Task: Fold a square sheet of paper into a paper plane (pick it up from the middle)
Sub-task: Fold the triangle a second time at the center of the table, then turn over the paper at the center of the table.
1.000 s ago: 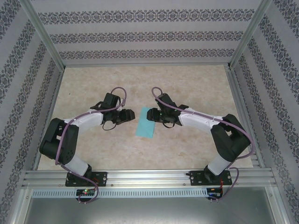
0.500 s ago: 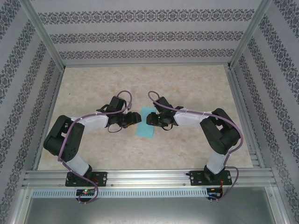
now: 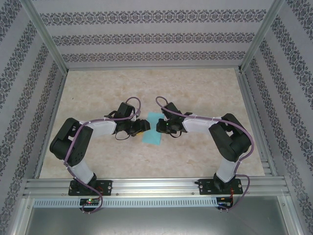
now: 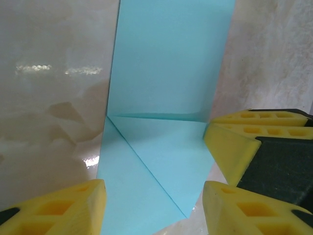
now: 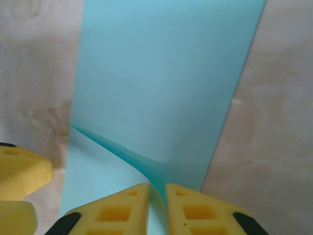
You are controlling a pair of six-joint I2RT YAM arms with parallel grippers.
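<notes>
Mid-tabletop (image 3: pixel 195 88) lies the teal sheet of paper (image 3: pixel 152 133), a narrow folded strip with a diagonal crease. At its 9 o'clock the left claw (image 3: pixel 141 126) stands wide; at 3 o'clock the right claw (image 3: pixel 160 127) pinches a raised ridge of it.

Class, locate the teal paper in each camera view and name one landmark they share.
Top external: teal paper at the centre of the table.
Left wrist: teal paper runs up the middle, creased.
Right wrist: teal paper runs up the middle, one ridge raised.
Shared landmark: the beige marbled table.
</notes>
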